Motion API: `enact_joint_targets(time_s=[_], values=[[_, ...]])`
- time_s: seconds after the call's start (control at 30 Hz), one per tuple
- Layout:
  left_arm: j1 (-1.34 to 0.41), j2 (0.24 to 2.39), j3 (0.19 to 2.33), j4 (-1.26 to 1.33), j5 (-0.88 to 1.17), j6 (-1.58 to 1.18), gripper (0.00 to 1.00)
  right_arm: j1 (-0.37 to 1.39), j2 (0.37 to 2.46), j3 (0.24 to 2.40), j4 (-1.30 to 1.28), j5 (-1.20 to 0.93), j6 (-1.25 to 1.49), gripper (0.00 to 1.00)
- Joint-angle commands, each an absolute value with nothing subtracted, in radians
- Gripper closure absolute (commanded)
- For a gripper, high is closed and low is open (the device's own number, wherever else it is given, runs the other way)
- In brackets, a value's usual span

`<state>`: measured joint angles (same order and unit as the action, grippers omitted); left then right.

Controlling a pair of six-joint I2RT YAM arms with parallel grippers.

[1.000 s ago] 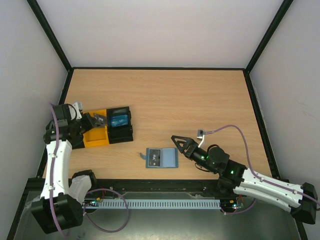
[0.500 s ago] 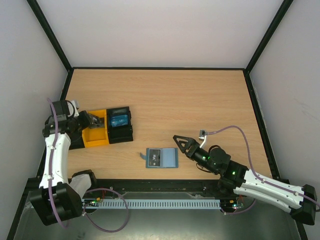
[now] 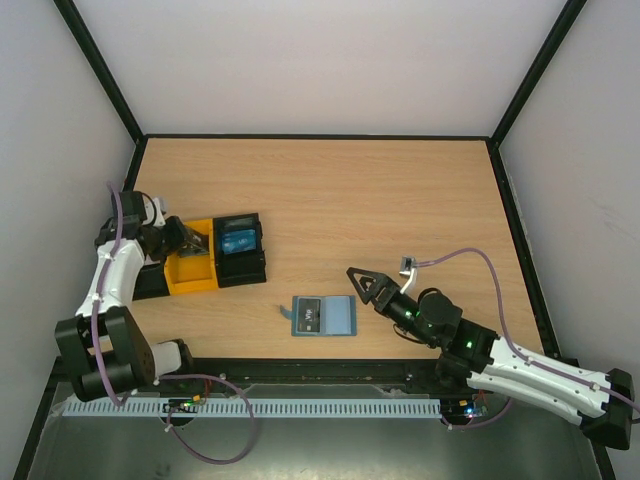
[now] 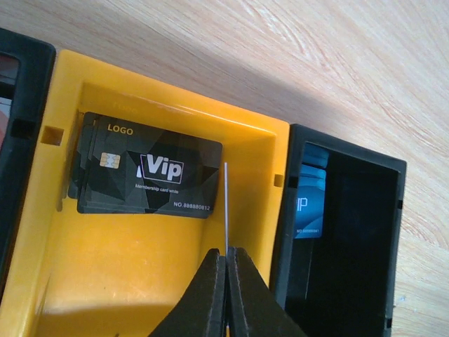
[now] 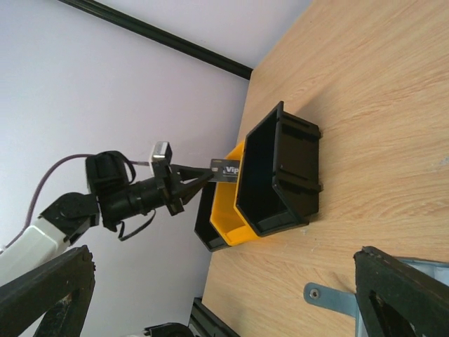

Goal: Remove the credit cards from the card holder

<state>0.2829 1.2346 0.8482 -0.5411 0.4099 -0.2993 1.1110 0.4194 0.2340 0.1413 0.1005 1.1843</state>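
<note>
The task looks partly done. The left gripper (image 4: 226, 253) is clamped on one card (image 5: 226, 169), held over the yellow tray (image 4: 168, 119) near the left edge of the tabletop (image 3: 350, 200), so I judge that putting this one down is the step in hand. In the yellow tray lies a black card (image 4: 151, 175) (perhaps a second one is under it, I cannot tell). In the black tray (image 4: 351, 145) beside it lie several blue cards (image 4: 309, 203). So I count more than three cards outside for sure. The trays are three: one yellow and two black, with the second black tray (image 4: 21, 63) on the other side of the yellow one. The single card holder (image 3: 335, 316) lies flat near the middle of the near edge. A dark patch on it may be a card left to take out. The right gripper (image 3: 356, 285), its fingers wide apart and empty, hovers just beside the holder's right edge
</note>
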Motion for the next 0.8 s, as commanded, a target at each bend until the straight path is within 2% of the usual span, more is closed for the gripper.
enact_joint_targets(time_s=[0.0, 0.23, 0.43, 0.77], values=[[0.286, 1.275, 0.84, -0.504, 0.406, -0.281, 0.97, 1.112, 0.426, 0.287, 0.114, 0.138, 1.131, 0.02], [0.285, 1.309, 0.785, -0.423, 0.443, -0.272, 0.95, 1.113, 0.421, 0.285, 0.118, 0.137, 1.112, 0.02], [0.285, 1.327, 0.797, -0.411, 0.393, -0.274, 0.91, 1.112, 0.394, 0.279, 0.103, 0.155, 1.103, 0.02], [0.286, 1.392, 0.822, -0.405, 0.355, -0.294, 0.93, 1.113, 0.408, 0.264, 0.143, 0.146, 1.132, 0.02]])
